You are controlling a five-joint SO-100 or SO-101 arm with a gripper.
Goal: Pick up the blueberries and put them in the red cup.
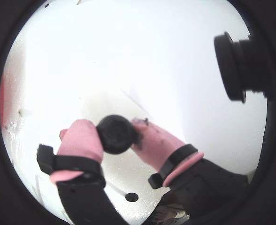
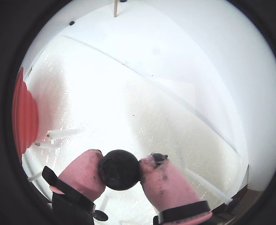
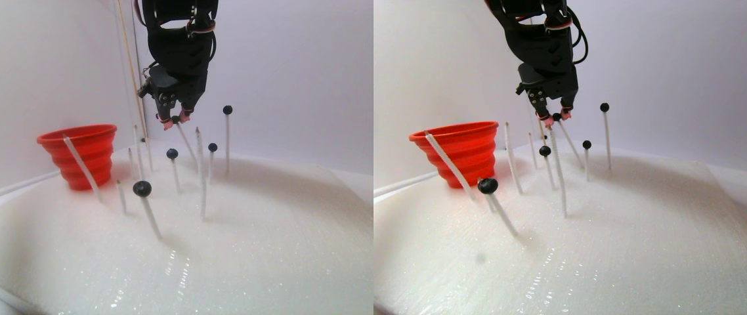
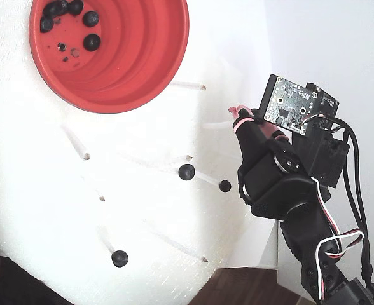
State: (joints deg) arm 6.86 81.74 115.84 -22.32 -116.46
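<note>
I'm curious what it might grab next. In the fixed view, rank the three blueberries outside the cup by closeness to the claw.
1. Right middle blueberry, closest.
2. Left middle blueberry.
3. Bottom-left blueberry, farthest.
The claw already grips a held blueberry.

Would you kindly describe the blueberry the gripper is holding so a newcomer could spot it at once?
Start at the red cup on the white foam pad, then look up at the black arm. Its gripper pinches one blueberry between pink fingertips; it still sits on a white stick.
</note>
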